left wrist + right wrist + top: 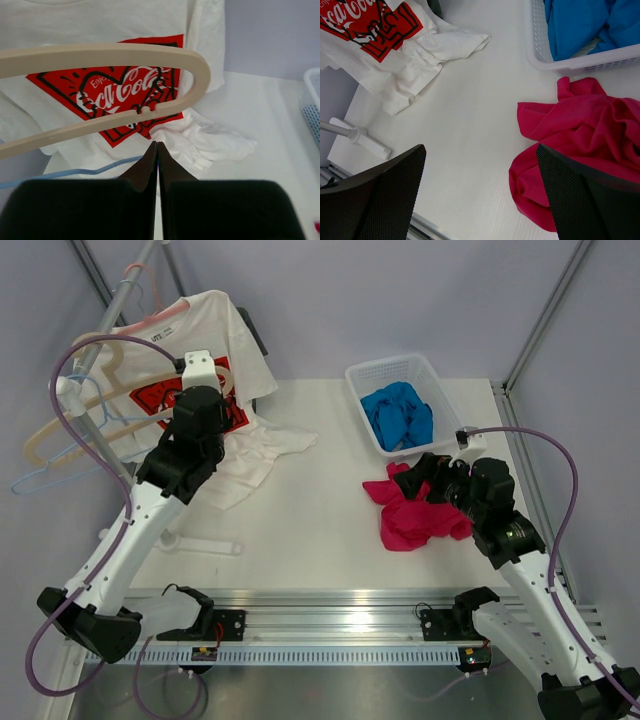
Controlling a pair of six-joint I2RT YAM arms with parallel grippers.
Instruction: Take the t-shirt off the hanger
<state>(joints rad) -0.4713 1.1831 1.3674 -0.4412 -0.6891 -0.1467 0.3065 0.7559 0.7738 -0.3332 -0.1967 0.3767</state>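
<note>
White plastic mesh basket (393, 363), upper right, holds crumpled blue cloth (398, 415). Plain magenta-red t-shirt (415, 520) lies bunched on the table (310, 510) just below, off the beige wooden hanger (100, 52). Left fingers (100, 210) clenched; right fingers (385, 200) spread.

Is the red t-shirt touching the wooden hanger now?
Apart. The top view shows the t-shirt crumpled on the table at right, the hanger far away at left.

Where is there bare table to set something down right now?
Widest bare patch of table: between the white Coca-Cola t-shirt and the magenta t-shirt, down to the near rail. A smaller strip lies left of the basket. Crowded: right side around the right gripper, far-left corner by the wooden hanger.
</note>
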